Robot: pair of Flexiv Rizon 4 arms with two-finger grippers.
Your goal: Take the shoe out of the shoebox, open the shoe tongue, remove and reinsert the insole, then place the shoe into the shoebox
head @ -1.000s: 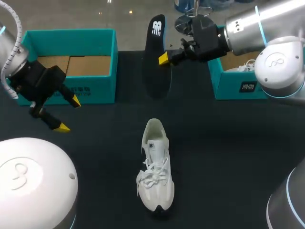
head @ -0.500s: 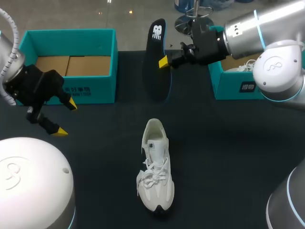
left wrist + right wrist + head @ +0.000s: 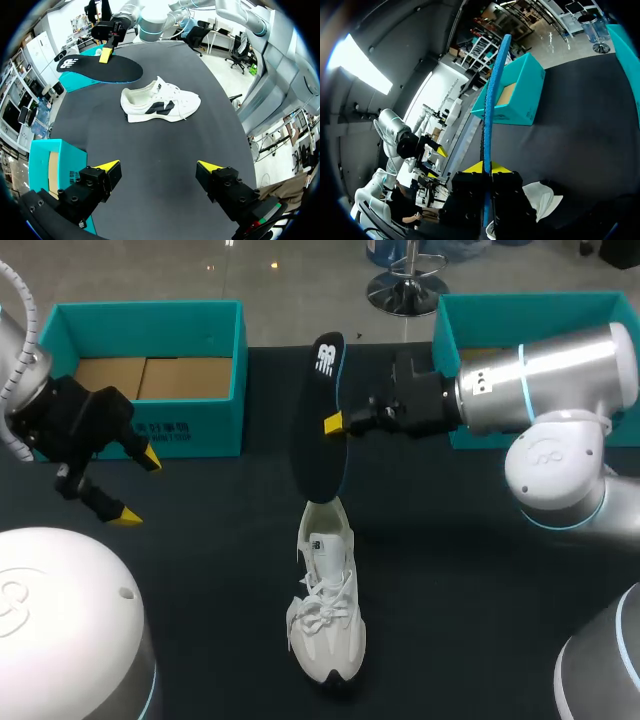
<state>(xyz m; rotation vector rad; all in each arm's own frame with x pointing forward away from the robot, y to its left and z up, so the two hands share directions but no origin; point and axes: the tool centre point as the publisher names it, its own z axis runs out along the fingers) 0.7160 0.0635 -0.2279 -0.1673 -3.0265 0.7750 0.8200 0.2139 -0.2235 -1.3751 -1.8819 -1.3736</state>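
Note:
A white shoe [image 3: 325, 590] lies on the black table, its heel toward the far side and its toe toward me; the left wrist view shows the shoe [image 3: 159, 102] from the side. My right gripper [image 3: 337, 424] is shut on the black insole [image 3: 318, 420], which hangs lengthwise just above the shoe's heel opening. In the right wrist view the insole [image 3: 492, 100] stands edge-on between the yellow tips of the right gripper [image 3: 487, 168]. My left gripper [image 3: 132, 487] is open and empty, in front of the left teal shoebox [image 3: 150, 370]. From its own camera, the left gripper [image 3: 159, 167] frames bare table.
A second teal box [image 3: 520, 320] stands at the back right, partly behind my right arm. The left shoebox [image 3: 47, 162] shows brown cardboard inside. My robot bases fill the lower corners of the head view.
My right arm has carried the insole from the far side toward me and lower, to just above the shoe's heel. My left gripper drew back slightly to the left early on, then stayed.

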